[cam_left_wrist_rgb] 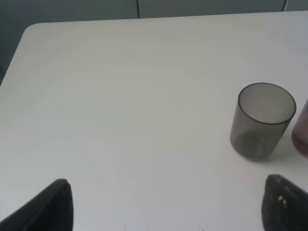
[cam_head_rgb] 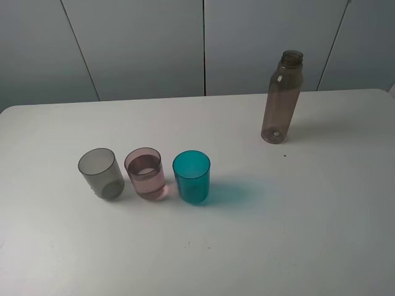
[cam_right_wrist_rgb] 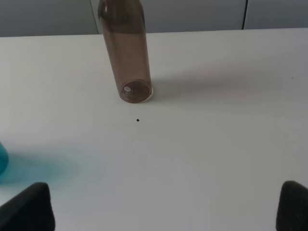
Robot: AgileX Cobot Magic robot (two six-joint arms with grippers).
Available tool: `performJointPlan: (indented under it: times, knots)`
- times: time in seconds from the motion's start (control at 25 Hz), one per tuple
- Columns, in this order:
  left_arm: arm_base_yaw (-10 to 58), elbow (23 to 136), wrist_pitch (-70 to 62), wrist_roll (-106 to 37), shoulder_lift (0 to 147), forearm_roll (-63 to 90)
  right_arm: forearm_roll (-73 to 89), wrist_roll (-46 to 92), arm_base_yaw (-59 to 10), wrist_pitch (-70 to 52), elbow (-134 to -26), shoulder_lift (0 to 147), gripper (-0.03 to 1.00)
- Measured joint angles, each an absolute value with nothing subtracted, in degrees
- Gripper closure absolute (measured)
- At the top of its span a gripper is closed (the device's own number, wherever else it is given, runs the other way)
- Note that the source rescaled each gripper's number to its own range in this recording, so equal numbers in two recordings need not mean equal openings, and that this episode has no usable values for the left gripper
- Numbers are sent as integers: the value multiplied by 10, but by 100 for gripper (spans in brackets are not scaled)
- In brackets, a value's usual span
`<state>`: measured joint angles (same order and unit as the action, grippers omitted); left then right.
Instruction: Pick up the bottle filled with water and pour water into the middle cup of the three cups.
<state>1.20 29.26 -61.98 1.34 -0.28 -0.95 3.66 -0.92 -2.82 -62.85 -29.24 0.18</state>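
The bottle (cam_head_rgb: 282,98) stands upright without a cap on the white table (cam_head_rgb: 296,234) at the back right; the right wrist view also shows it (cam_right_wrist_rgb: 126,48). The three cups stand in a row at front left: smoky grey (cam_head_rgb: 100,173), pale pink middle cup (cam_head_rgb: 145,173) with liquid in it, and teal (cam_head_rgb: 192,177). Neither gripper shows in the exterior view. My left gripper (cam_left_wrist_rgb: 168,195) is open and empty, short of the grey cup (cam_left_wrist_rgb: 263,121). My right gripper (cam_right_wrist_rgb: 164,197) is open and empty, well short of the bottle.
A grey panelled wall (cam_head_rgb: 203,43) runs behind the table's back edge. A small dark speck (cam_head_rgb: 284,155) lies just in front of the bottle. The pink cup's edge (cam_left_wrist_rgb: 303,130) and the teal cup's edge (cam_right_wrist_rgb: 2,161) show at the wrist views' borders.
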Motion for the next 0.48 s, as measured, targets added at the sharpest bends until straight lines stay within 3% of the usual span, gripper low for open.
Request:
performJointPlan:
  times: [0.48]
  knots:
    - [12, 293, -620, 13, -3, -9, 37, -9, -28, -628, -292, 2, -3]
